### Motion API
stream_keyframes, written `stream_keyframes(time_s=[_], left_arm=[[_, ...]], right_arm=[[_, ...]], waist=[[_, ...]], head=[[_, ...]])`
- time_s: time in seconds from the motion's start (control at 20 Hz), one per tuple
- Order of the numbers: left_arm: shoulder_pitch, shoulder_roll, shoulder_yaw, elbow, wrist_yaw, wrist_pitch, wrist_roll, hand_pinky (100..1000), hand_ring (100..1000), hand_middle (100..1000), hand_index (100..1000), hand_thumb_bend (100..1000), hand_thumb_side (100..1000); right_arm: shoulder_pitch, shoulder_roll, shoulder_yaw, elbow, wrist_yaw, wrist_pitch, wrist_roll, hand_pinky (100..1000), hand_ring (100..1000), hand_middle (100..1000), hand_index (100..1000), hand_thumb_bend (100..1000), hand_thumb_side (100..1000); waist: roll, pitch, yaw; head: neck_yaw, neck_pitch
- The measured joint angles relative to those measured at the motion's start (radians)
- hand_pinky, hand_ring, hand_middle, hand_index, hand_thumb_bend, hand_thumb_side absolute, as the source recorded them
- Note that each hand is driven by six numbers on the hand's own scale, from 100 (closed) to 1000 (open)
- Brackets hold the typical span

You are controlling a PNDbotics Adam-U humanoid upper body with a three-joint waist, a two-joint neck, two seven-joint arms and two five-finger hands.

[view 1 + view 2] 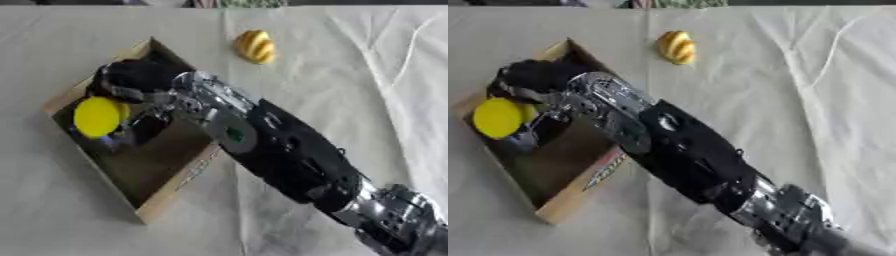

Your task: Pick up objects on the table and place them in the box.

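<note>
At the fingertips of my right robot hand [131, 82], on its left side, sat one yellow cylinder [98, 116], round and flat-ended, inside the box [162, 199]. I judged it light, stiff and smooth, best pinched across its sides, since its flat face offered little to hold. The fingers were curled down beside it, but I could not tell whether they gripped it or had let go. There was one box, open-topped with wooden walls, and the robot hand reached over its near wall. Behind the robot hand and off to its right, well apart on the cloth-covered tabletop [350, 75], lay one yellow ridged thing [255, 46], lumpy and probably light; I would close round its middle. The left robot hand showed nowhere.
</note>
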Motion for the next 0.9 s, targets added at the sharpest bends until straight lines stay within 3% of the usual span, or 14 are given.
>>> stream_keyframes(time_s=[0.5, 0.65, 0.7, 0.9], left_arm=[[0.006, -0.005, 0.000, 0.000, 0.000, 0.002, -0.002, 740, 686, 703, 813, 100, 556], [0.006, -0.008, -0.003, 0.000, 0.000, 0.003, -0.003, 741, 686, 703, 813, 100, 558], [0.006, -0.008, -0.004, 0.000, 0.001, 0.004, -0.004, 741, 686, 703, 813, 100, 558], [0.006, -0.008, -0.005, 0.000, 0.004, 0.005, -0.005, 741, 686, 703, 813, 100, 558]], right_arm=[[0.021, -0.049, -0.031, -0.012, 0.023, 0.054, -0.016, 808, 698, 541, 697, 100, 100], [0.021, -0.049, -0.031, 0.017, 0.052, 0.039, 0.008, 830, 779, 644, 781, 100, 100], [0.021, -0.049, -0.031, 0.027, 0.065, 0.030, 0.020, 852, 843, 734, 848, 100, 100], [0.020, -0.049, -0.045, 0.050, 0.131, 0.001, 0.046, 918, 950, 839, 929, 100, 429]], waist=[[-0.002, 0.000, -0.005], [-0.002, 0.000, -0.005], [-0.002, 0.001, -0.005], [-0.002, 0.002, -0.005]], head=[[0.011, 0.000], [0.012, 0.000], [0.012, 0.000], [0.013, 0.000]])
